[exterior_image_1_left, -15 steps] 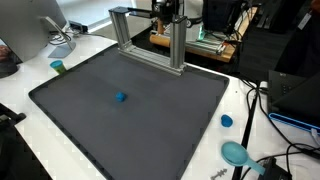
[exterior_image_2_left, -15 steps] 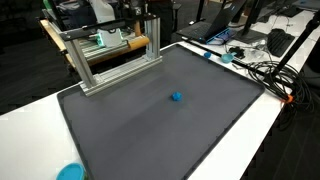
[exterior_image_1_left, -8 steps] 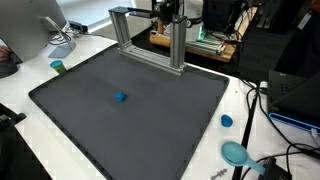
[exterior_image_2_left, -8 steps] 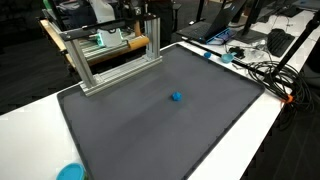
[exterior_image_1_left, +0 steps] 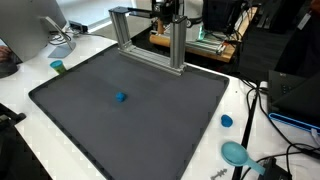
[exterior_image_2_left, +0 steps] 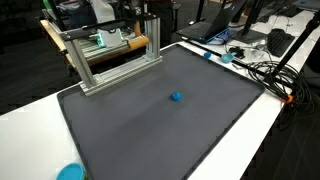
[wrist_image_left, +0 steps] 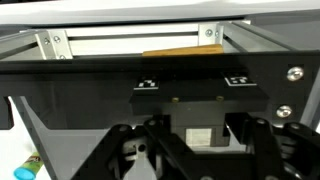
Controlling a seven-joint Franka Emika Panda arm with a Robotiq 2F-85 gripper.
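A small blue block (exterior_image_1_left: 120, 97) lies alone near the middle of a dark grey mat (exterior_image_1_left: 160, 130); it also shows in an exterior view (exterior_image_2_left: 176, 97). My gripper (exterior_image_1_left: 166, 12) is high at the back of the table, above and behind an aluminium frame (exterior_image_1_left: 178, 45), far from the block. In the wrist view the gripper (wrist_image_left: 195, 150) fills the lower half as dark linkages, with its fingers (wrist_image_left: 135, 150) standing apart and a dark mount between them. The frame's rail (wrist_image_left: 130, 40) runs across the top of that view.
A teal cup (exterior_image_1_left: 58, 66) stands left of the mat. A blue lid (exterior_image_1_left: 226, 121) and a teal bowl (exterior_image_1_left: 236, 153) sit on the white table at the right, beside cables (exterior_image_1_left: 262, 100). A monitor (exterior_image_1_left: 25, 35) stands at far left. A teal disc (exterior_image_2_left: 70, 172) lies at the near edge.
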